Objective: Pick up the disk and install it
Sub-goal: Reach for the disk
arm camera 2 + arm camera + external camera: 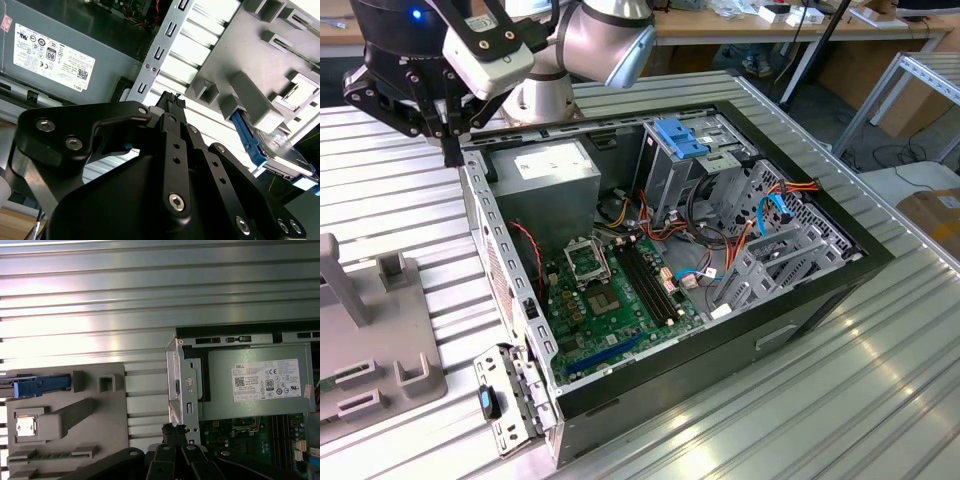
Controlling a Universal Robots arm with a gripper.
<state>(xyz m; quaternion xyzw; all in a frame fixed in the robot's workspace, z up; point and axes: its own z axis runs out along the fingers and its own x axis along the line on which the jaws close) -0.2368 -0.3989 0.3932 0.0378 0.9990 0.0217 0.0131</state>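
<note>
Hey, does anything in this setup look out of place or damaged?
Nothing stands out. The disk sits in the grey fixture, the computer case lies open with its cables inside, and the gripper hangs empty, jaws together, by the case's corner.

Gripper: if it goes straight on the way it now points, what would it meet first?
Likely the table, just outside the case wall by the power supply. The gripper points down very close to that wall, so it might meet the rim instead; depth is unclear.
</note>
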